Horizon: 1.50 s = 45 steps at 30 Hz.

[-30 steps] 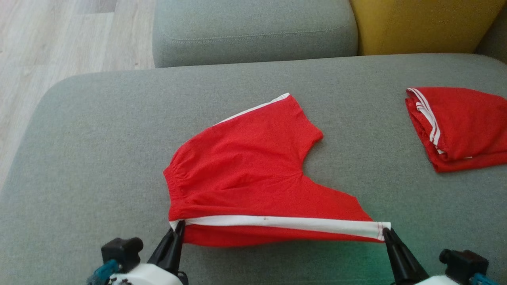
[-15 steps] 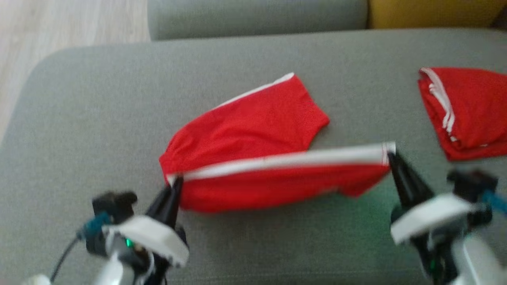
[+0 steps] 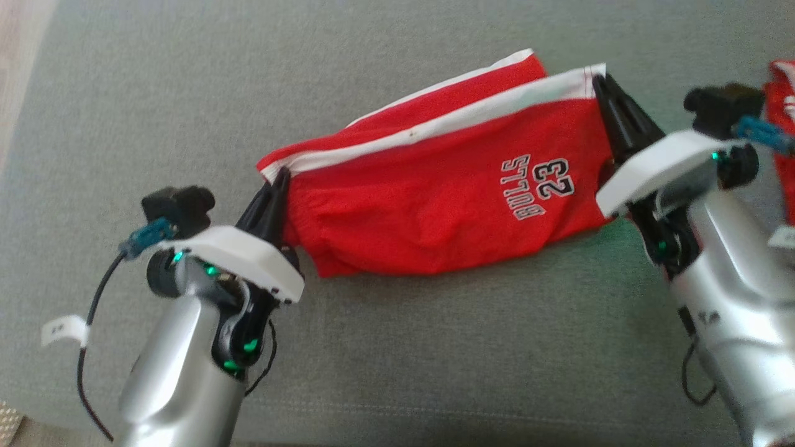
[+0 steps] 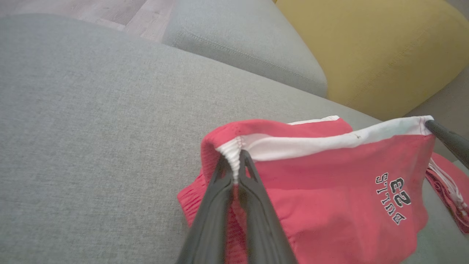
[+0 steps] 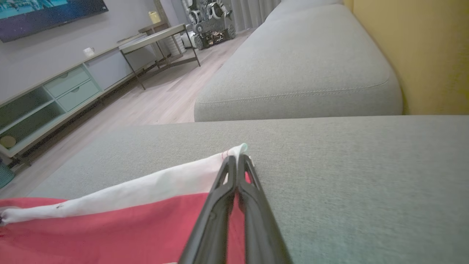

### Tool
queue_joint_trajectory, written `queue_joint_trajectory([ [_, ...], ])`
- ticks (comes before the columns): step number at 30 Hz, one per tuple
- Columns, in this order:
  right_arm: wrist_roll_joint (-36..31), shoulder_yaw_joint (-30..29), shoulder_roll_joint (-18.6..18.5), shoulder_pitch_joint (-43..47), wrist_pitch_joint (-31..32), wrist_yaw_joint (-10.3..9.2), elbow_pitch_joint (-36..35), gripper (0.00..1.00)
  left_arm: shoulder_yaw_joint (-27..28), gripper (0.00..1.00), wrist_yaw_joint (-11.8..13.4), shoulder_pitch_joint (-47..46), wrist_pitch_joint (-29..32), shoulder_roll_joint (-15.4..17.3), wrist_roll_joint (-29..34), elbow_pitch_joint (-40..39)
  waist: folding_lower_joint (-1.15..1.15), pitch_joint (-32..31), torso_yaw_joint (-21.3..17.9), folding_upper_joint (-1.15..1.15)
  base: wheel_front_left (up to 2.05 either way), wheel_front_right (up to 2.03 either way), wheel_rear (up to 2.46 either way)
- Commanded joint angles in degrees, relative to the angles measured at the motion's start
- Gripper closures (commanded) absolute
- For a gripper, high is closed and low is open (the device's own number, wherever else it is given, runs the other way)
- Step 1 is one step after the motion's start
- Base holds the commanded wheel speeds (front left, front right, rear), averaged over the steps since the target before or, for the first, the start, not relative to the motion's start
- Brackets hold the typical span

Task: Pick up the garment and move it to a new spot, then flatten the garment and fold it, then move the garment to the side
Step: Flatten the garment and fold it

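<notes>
Head view: big change from a second back. Then the red shorts (image 3: 447, 205) were spread open on the grey sofa cushion (image 3: 155, 124), near edge stretched low between the grippers. Now that edge had been carried up and over the far half, so the shorts were doubled over and the flipped side showed a BULLS 23 print (image 3: 540, 186). The camera had tipped down too, so the framing shift wasn't the stuff moving.

The left gripper (image 3: 277, 180) was pinched tight on the gathered waistband corner and the right gripper (image 3: 599, 84) was pinched tight on the hem corner. The white stripe (image 3: 435, 124) was pulled fairly straight between them. The fabric looked like thin smooth jersey, puckered at the elastic waist. The cushion was a coarse weave with rounded edges. A second red garment (image 3: 784, 124) poked in at the right edge, apart from the shorts.

Left wrist view: the two dark tapered fingers were closed together on the crinkly white elastic bit, with the shorts hanging from there in soft folds. The other gripper's fingertip held the far corner. Behind were a plump yellow cushion (image 4: 366, 47) and a strip of pale wooden floor (image 4: 110, 11).

Right wrist view: the fingers were shut on the stripe's end, red cloth draping off to the left. A low cabinet (image 5: 55, 95) with drawers stood across the floor.
</notes>
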Motion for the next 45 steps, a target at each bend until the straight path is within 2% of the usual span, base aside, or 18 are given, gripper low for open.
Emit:
queue_joint_trajectory([
  [1, 1.1, 2.5, -0.4, -3.7, -1.5, -0.05, 1.0, 1.0, 2.2, 1.0, -0.4, -3.6, -0.7, 0.3, -0.5, 0.3, -0.01, 2.5, 1.9, 0.0, 0.0, 0.0, 0.0],
  [7, 4.4, 8.3, -0.7, -11.6, -4.9, -0.05, 10.7, 1.0, 1.8, 1.0, -1.6, -8.6, -3.0, -0.8, -1.3, 7.3, -0.01, 5.1, 3.1, 0.0, 0.0, 0.0, 0.0],
  [12, 6.7, 11.3, -0.2, -15.1, -7.2, -0.05, 15.4, 1.0, 1.3, 1.0, -2.7, -10.8, -4.3, -1.2, -1.8, 11.1, -0.01, 6.0, 3.4, 0.0, 0.0, 0.0, 0.0],
  [13, 7.4, 12.1, -0.1, -15.6, -7.7, -0.05, 16.3, 0.75, 1.1, 0.88, -2.9, -11.2, -4.5, -1.3, -2.0, 12.1, -0.01, 6.1, 3.4, 0.0, 0.0, 0.0, 0.0],
  [14, 7.9, 12.9, 0.0, -16.2, -8.5, -0.05, 16.9, 0.28, 1.0, 0.27, -3.1, -11.6, -4.9, -1.4, -2.1, 12.9, -0.01, 6.3, 3.3, 0.0, 0.0, 0.0, 0.0],
  [15, 8.3, 13.8, 0.0, -16.6, -9.4, -0.05, 17.4, 0.0, 0.9, 0.0, -3.3, -11.9, -5.3, -1.5, -2.1, 13.6, -0.01, 6.3, 3.3, 0.0, 0.0, 0.0, 0.0],
  [21, 10.2, 17.2, 0.0, -17.9, -13.9, -0.05, 18.3, 0.0, 0.7, 0.0, -3.6, -11.9, -8.5, -1.6, -2.1, 16.0, -0.01, 5.7, 2.2, 0.0, 0.0, 0.0, 0.0],
  [25, 8.6, 16.4, -0.9, -17.2, -15.1, -0.05, 16.7, 0.0, 1.2, 0.0, -1.3, -10.0, -12.9, -0.6, 0.1, 15.0, -0.01, 4.3, 1.2, 0.0, 0.0, 0.0, 0.0],
  [31, -1.8, 7.0, -1.8, -11.3, -15.2, -0.05, 6.2, 0.0, 3.3, 0.0, 3.6, -5.5, -15.7, 0.8, 5.4, 7.2, -0.01, 2.3, 0.0, 0.0, 0.0, 0.0, 0.0],
  [33, -6.8, 2.4, -1.0, -6.4, -15.3, -0.05, 1.4, 0.0, 4.6, 0.0, 5.1, -3.1, -15.8, 1.1, 8.8, 0.8, -0.01, 1.2, -0.5, 0.0, 0.0, 0.0, 0.0],
  [38, -13.4, -3.4, 1.4, 2.1, -15.3, -0.05, -4.8, 0.0, 5.5, 0.0, 6.0, 0.8, -15.8, 1.7, 13.4, -5.9, -0.01, -0.7, -1.6, 0.0, 0.0, 0.0, 0.0],
  [45, -17.0, -7.1, 4.2, 11.2, -13.8, -0.05, -8.0, 0.0, 4.8, 0.0, 6.1, 5.1, -15.8, 2.6, 16.5, -7.2, -0.01, -3.3, -2.6, 0.0, 0.0, 0.0, 0.0],
])
